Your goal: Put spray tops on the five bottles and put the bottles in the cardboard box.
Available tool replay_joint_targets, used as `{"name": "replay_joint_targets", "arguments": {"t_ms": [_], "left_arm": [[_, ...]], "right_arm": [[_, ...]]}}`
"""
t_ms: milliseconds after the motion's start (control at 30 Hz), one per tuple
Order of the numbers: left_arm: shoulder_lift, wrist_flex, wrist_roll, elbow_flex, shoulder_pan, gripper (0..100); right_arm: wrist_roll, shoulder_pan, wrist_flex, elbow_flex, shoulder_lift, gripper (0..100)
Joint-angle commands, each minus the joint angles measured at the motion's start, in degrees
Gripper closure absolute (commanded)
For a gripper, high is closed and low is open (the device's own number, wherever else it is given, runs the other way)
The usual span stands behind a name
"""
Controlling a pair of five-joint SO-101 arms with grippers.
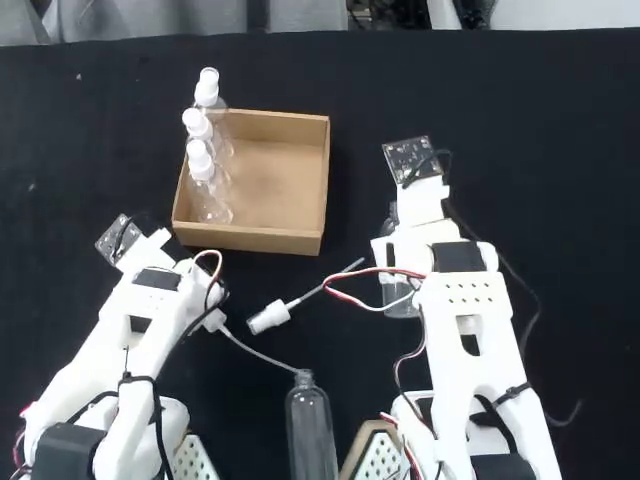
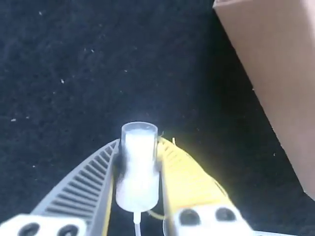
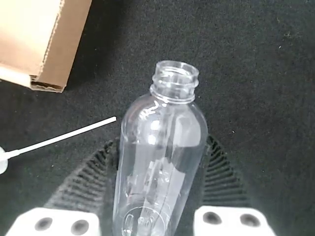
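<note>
A white plastic spray top (image 2: pixel 138 169) is pinched between my left jaws, which are clamped on its two sides. Its thin tube trails back toward the wrist camera. One wall of the brown cardboard box (image 1: pixel 250 238) stands close by, apart from the jaws, with black cloth-covered bench (image 1: pixel 520 120) under it all.

My right jaws are closed on an uncapped clear plastic bottle (image 3: pixel 160 162), one ribbed finger pressed to each side of its body. Its open neck points away from the wrist camera. In the high view this bottle sits mostly hidden beneath my right arm, off the box's near right corner.

A second white spray top (image 1: pixel 270 318) lies loose on the bench between my two arms. Its long straight tube is aimed at the bottle in my right jaws, and the tube's tip is near the bottle's shoulder. I cannot tell whether the two touch.

A further uncapped clear bottle (image 1: pixel 310 425) rests at the near edge of the bench, between the bases of my arms and well apart from the box.

Inside the box, three capped clear bottles (image 1: pixel 210 195) stand in a row against the wall on my left arm's side, each with a white spray top fitted. The box itself sits on the bench ahead of my left arm.
</note>
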Motion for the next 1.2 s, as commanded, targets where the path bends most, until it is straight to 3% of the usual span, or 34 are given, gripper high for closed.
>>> {"name": "replay_joint_targets", "arguments": {"t_ms": [0, 167, 567, 700, 900, 1167], "left_arm": [[-0.5, 0.3, -0.3, -1.3, -4.2, 97], [-0.5, 0.4, -0.2, -2.3, -7.8, 97], [-2.0, 1.1, -0.2, -2.3, -8.2, 97], [-9.7, 6.0, -0.3, -1.6, -8.2, 97], [-21.6, 6.5, -0.3, 3.0, -8.5, 97], [-35.1, 6.3, -0.2, 6.3, -15.4, 97]], "right_arm": [[0.0, 1.4, -1.3, -0.5, -2.2, 88.6], [0.0, 1.4, -1.3, -0.5, -2.2, 88.6], [-0.2, 1.4, -1.5, -0.5, -2.2, 88.7], [-0.2, 1.4, -1.5, -0.4, -2.2, 88.7], [-0.3, 1.3, -2.5, 0.6, -2.2, 88.6], [-0.3, 1.3, -3.1, 0.7, -2.2, 88.6]]}}
